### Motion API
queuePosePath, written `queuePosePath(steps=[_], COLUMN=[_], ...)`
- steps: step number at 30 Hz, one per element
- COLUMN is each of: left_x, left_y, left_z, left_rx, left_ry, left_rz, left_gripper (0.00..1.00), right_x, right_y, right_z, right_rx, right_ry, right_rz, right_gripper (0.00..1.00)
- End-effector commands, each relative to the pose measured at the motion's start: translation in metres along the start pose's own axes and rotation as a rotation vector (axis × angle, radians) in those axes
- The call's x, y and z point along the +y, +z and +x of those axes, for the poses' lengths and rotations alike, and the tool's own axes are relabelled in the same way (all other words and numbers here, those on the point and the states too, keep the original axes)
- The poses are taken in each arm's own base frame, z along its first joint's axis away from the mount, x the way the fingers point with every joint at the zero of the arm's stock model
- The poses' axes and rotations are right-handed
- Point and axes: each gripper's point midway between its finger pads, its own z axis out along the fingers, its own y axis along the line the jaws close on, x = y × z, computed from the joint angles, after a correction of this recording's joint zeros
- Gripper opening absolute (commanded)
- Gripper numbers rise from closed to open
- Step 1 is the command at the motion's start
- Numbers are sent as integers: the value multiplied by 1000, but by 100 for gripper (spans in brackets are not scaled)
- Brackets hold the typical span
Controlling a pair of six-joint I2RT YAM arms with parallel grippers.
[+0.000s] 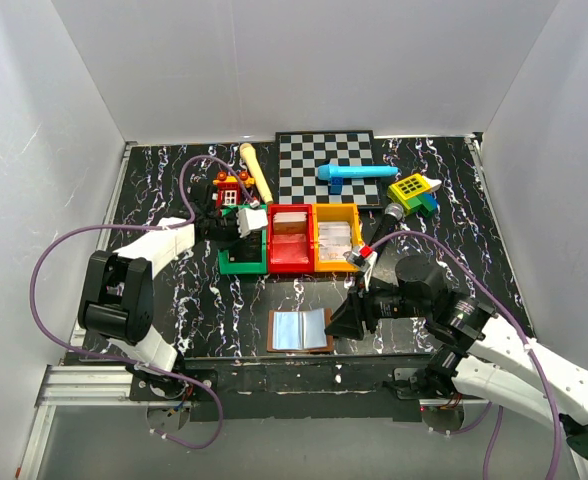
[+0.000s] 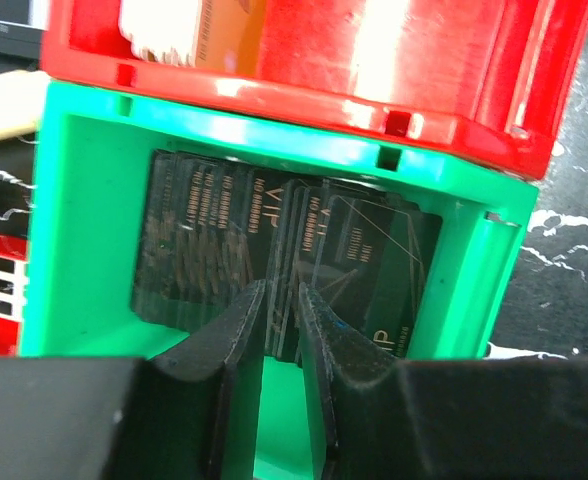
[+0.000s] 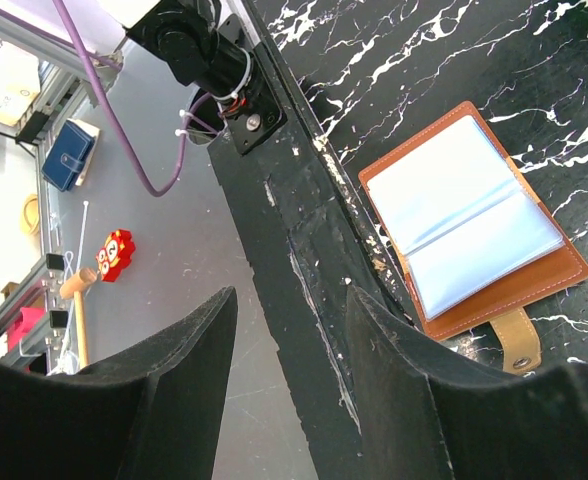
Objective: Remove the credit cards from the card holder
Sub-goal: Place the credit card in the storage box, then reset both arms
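Observation:
The brown card holder (image 1: 301, 330) lies open and flat near the table's front edge, its pale blue panels showing; it also shows in the right wrist view (image 3: 469, 225). My left gripper (image 1: 236, 224) reaches into the green bin (image 2: 74, 200). Its fingertips (image 2: 282, 300) are slightly apart and opening over a black credit card (image 2: 279, 215). Several more black cards (image 2: 199, 240) stand in that bin. My right gripper (image 1: 350, 318) is open and empty, just right of the card holder; in its wrist view it (image 3: 292, 300) hangs over the table's front edge.
A red bin (image 1: 290, 240) and an orange bin (image 1: 336, 238) with cards stand right of the green bin (image 1: 242, 262). Behind them are a chessboard (image 1: 336, 165), a blue toy (image 1: 354, 173), a wooden stick (image 1: 256, 170) and toy blocks (image 1: 414, 190). White walls enclose the table.

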Motion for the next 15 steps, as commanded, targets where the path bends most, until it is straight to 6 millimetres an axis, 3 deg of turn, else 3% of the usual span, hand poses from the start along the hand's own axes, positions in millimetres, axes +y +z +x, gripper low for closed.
queuePosePath(steps=[1, 2, 3, 4, 8, 11, 15], left_x=[43, 51, 58, 64, 76, 81, 44], left_y=[-34, -43, -49, -58, -88, -132, -174], left_z=[-44, -51, -57, -60, -65, -46, -5], left_rx=[-38, -34, -35, -30, 6, 40, 125], left_ry=[34, 24, -6, -70, -347, -801, -1257], left_rz=[-168, -216, -265, -327, -586, -875, -1045], left_gripper=[20, 20, 54, 98, 98, 98, 98], right_x=[13, 12, 11, 10, 2, -5, -28], right_y=[-2, -2, -2, -3, -8, -15, -32], right_z=[-20, -20, -21, -24, -33, -43, -60], right_rx=[-52, -48, -47, -53, -65, -93, -172], right_ry=[-57, -58, -64, -73, -106, -116, -107], right_rz=[-36, -30, -21, -9, 62, 138, 326], right_gripper=[56, 56, 56, 56, 57, 57, 58])
